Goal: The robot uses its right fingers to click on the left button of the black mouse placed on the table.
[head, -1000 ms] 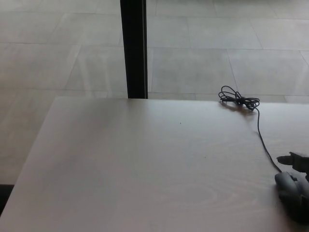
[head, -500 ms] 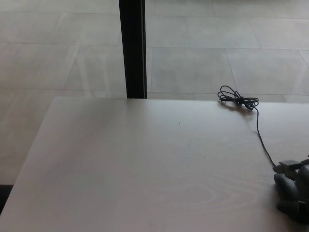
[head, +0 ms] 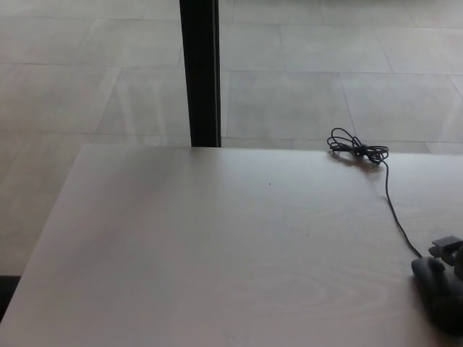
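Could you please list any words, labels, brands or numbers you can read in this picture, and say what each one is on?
None can be read: the mouse, its cable, the table and the black post carry no visible writing. The mouse is dark, blurred and cut by the picture's edge, so any logo on it cannot be made out.

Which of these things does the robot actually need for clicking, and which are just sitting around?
Needed:
- black mouse
- right hand, barely showing at the picture's edge
- table

Just around:
- bundled cable at the far edge, though it runs to the mouse
- dark post
- tiled floor
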### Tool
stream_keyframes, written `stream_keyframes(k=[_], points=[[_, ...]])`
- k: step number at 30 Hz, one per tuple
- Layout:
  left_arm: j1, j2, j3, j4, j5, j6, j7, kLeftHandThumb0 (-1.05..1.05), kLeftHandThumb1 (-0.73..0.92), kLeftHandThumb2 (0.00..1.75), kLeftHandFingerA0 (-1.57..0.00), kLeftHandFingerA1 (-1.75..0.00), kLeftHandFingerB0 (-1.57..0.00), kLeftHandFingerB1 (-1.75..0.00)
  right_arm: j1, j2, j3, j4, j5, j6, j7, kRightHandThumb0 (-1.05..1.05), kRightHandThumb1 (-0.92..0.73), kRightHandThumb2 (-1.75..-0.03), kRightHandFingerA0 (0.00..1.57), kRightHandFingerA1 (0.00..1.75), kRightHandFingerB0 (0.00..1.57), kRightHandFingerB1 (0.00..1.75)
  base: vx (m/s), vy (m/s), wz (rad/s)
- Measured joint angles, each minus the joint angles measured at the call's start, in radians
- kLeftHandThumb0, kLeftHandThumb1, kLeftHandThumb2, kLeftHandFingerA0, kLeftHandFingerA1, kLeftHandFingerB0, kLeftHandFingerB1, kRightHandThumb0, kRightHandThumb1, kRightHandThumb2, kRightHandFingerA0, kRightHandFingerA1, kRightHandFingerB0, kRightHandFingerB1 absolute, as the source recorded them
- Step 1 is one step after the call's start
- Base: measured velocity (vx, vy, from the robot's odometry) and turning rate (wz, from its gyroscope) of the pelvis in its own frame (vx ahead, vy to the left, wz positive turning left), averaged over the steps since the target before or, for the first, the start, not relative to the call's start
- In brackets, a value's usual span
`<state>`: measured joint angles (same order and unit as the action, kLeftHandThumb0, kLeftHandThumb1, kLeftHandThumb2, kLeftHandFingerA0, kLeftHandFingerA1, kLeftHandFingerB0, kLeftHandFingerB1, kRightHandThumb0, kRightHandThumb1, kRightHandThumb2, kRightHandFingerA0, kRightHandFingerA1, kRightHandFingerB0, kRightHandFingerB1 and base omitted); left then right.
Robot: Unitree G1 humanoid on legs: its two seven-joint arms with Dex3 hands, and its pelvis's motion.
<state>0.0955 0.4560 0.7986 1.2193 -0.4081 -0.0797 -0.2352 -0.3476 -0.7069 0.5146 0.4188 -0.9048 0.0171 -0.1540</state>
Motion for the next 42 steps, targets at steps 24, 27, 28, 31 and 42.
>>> stream_keyframes(k=[24,27,28,31,42], points=[[0.01,0.0,-0.019,0.013,-0.031,-0.013,-0.001,-0.83,0.92,0.72,-0.63,-0.57,-0.47,-0.45,0.017,0.024,-0.019,0.002,-0.017,-0.047,-0.007,-0.97,-0.92,-0.79,0.22,0.56,0.34,0.41,0.0,0.0,0.0],[0.009,0.0,-0.024,0.013,-0.033,-0.014,0.001,-0.84,0.92,0.73,-0.56,-0.56,-0.47,-0.44,0.021,0.024,-0.023,0.006,-0.017,-0.047,-0.01,-1.02,-0.83,-0.88,0.22,0.59,0.34,0.45,0.0,0.0,0.0],[0.009,0.0,-0.024,0.013,-0.033,-0.014,0.001,-0.83,0.92,0.74,-0.53,-0.57,-0.41,-0.44,0.023,0.024,-0.025,0.007,-0.017,-0.047,-0.013,-1.02,-0.83,-0.88,0.21,0.57,0.34,0.44,0.0,0.0,0.0],[0.01,0.0,-0.024,0.013,-0.036,-0.016,-0.002,-0.83,0.92,0.73,-0.62,-0.55,-0.46,-0.43,0.03,0.022,-0.032,0.009,-0.018,-0.048,-0.021,-1.03,-0.82,-0.92,0.22,0.57,0.35,0.44,0.0,0.0,0.0],[0.012,0.002,-0.034,0.015,-0.044,-0.027,-0.019,-0.81,0.92,0.77,-0.61,-0.54,-0.45,-0.41,0.081,0.019,-0.047,-0.008,-0.031,-0.049,-0.066,-0.94,-0.92,-0.78,0.25,0.56,0.45,0.42,0.0,0.0,0.0]])
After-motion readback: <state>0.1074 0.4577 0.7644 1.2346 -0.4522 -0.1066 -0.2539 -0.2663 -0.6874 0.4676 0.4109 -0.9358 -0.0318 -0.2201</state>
